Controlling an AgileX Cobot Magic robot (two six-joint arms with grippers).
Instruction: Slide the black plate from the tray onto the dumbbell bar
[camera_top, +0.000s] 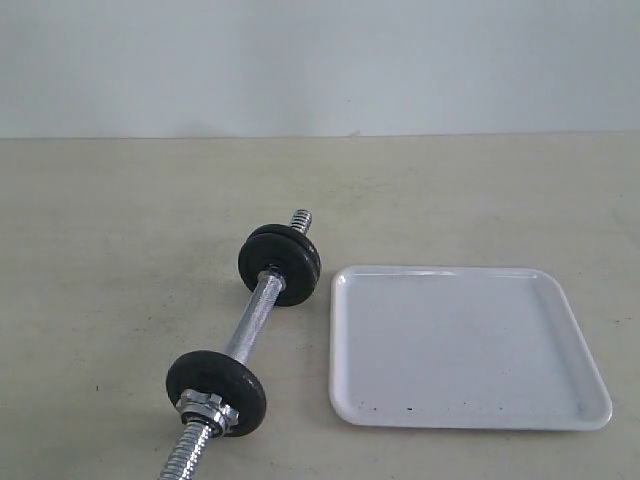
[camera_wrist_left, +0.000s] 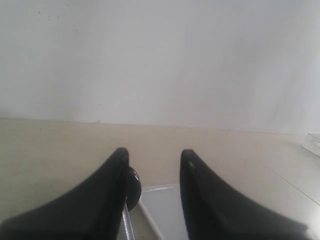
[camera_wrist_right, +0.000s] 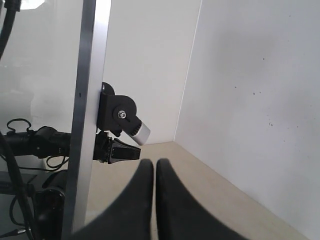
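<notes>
Searched tray (camera_top: 460, 345), dumbbell bar (camera_top: 250, 322) and surface (camera_top: 120, 220) in all views; found no legible lettering, label, brand, number or sign.

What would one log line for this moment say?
tray: no plate | bar: far plate, near plate threaded on | left gripper: open, empty | right gripper: shut, empty

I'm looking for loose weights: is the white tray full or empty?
Empty: the tray shows only bare white surface and a few dark specks.
</notes>
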